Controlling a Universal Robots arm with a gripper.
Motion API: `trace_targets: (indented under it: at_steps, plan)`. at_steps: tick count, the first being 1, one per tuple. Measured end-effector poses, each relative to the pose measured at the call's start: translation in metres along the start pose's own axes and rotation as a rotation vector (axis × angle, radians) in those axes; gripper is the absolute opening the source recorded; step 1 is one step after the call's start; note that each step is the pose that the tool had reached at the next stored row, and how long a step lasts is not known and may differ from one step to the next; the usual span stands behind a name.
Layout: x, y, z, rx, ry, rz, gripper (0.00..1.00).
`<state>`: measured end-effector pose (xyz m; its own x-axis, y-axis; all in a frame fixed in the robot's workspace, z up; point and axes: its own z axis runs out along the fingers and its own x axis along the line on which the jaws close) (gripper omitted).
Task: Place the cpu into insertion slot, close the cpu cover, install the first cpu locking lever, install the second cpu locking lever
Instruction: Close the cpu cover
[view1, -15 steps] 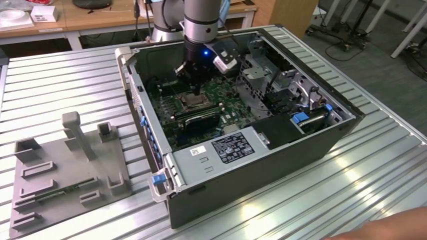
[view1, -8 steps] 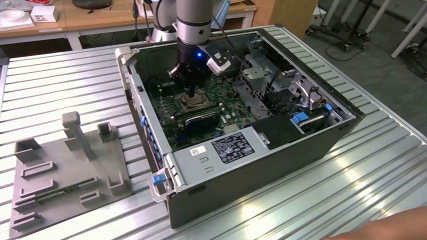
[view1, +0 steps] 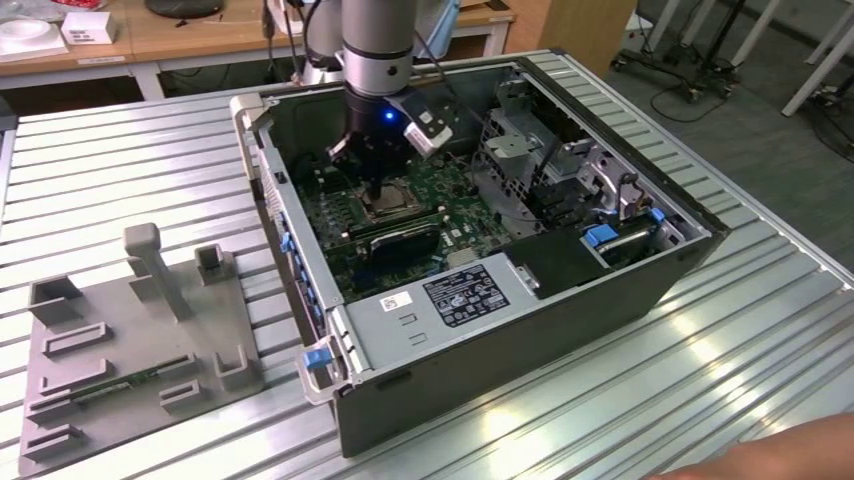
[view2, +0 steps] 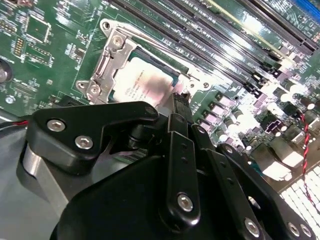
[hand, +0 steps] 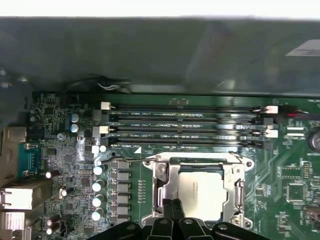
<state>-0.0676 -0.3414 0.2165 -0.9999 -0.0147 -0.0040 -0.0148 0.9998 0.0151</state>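
The cpu (hand: 201, 192) lies flat in the insertion slot (hand: 160, 176), its silver top facing up, on the green board inside the open computer case (view1: 561, 330). The cpu cover (hand: 234, 174) lies down around it as a steel frame, and the chip shows through its window. In the second wrist view the cpu (view2: 142, 86) sits inside the cpu cover (view2: 107, 65). A thin lever rod (view2: 150, 46) runs along one side of the socket. My gripper (hand: 172, 204) is shut with nothing held, its tips (view2: 179, 98) at the socket's edge. In the exterior view the gripper (view1: 384, 196) hangs just over the socket (view1: 395, 208).
Long black memory slots (hand: 185, 125) lie beside the socket. Case walls, drive cages (view1: 534, 160) and a black shroud (view1: 561, 262) close in around the board. A grey fixture plate (view1: 134, 330) sits on the ribbed table at the exterior view's left. A person's hand (view1: 794, 455) shows at the lower right corner.
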Motion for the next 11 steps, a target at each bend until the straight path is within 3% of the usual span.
trace_targets:
  at_steps: [6,11]
  plan:
    - [0.0013,-0.0001,0.0047,0.0000,0.0001,-0.008,0.11]
    - [0.0024,0.0010,0.0051,0.0000,0.0001,-0.009,0.11]
